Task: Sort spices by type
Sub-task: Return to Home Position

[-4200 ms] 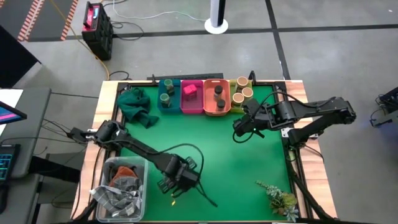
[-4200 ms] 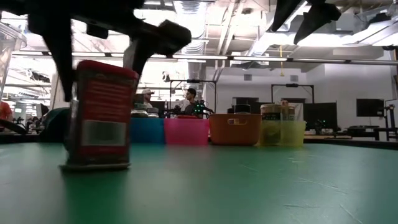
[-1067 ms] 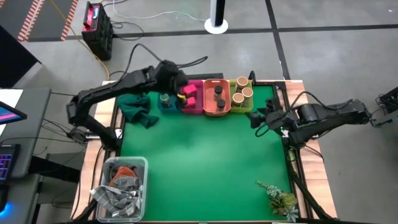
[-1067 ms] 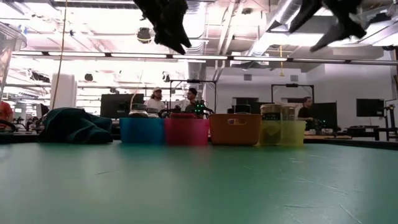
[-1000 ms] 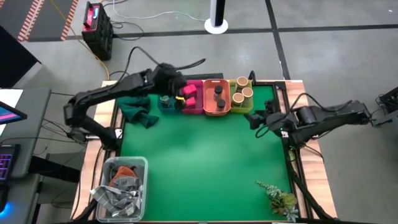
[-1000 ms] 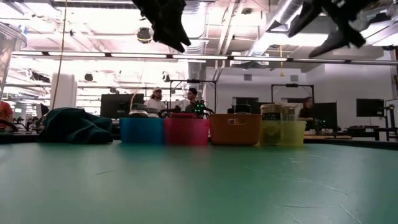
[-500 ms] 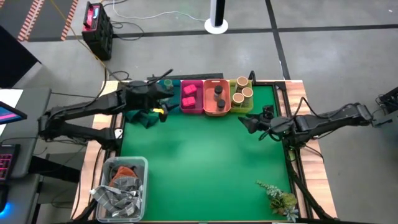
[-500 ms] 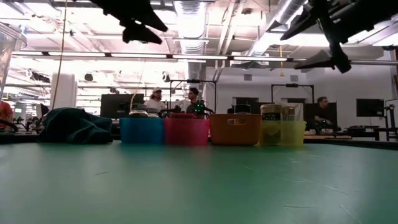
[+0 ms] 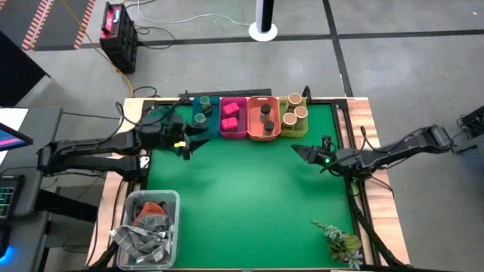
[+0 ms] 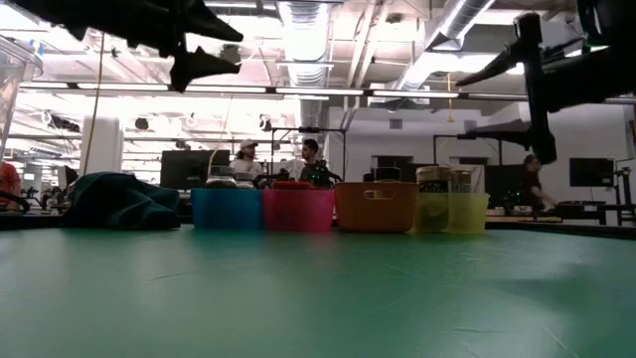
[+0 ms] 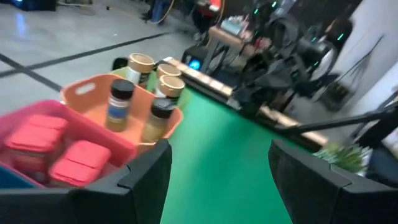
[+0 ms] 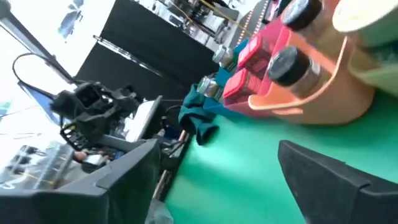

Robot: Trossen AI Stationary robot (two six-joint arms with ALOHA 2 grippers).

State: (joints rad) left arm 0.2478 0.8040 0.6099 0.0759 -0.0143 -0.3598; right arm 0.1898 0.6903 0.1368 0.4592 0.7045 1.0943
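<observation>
My left claw (image 9: 190, 140) hangs at the left of the bench (image 9: 242, 196) in the high view, just below and left of the blue bin (image 9: 204, 133). Its fingers are spread wide, with nothing between them. From it the spices lie up and to the right, all in one row along the bench's top edge. There are jars (image 9: 202, 119) in the blue bin, pink boxes (image 9: 230, 110) in the pink bin (image 9: 234, 137), dark-lidded jars (image 9: 266, 110) in the orange bin (image 9: 264, 137) and tan-lidded jars (image 9: 300, 112) in the yellow bin (image 9: 293, 134).

That row runs left to right across the frame, and each bin's long side runs top to bottom. The jars stand upright, lids toward the overhead camera. My right claw (image 9: 298, 150) sits below the yellow bin, pointing left, even wider open and empty.

I see no container loose on the green mat, so I judge the sorting done. The left claw is the nearer one to the row, so its retreat should draw away from the blue bin.
</observation>
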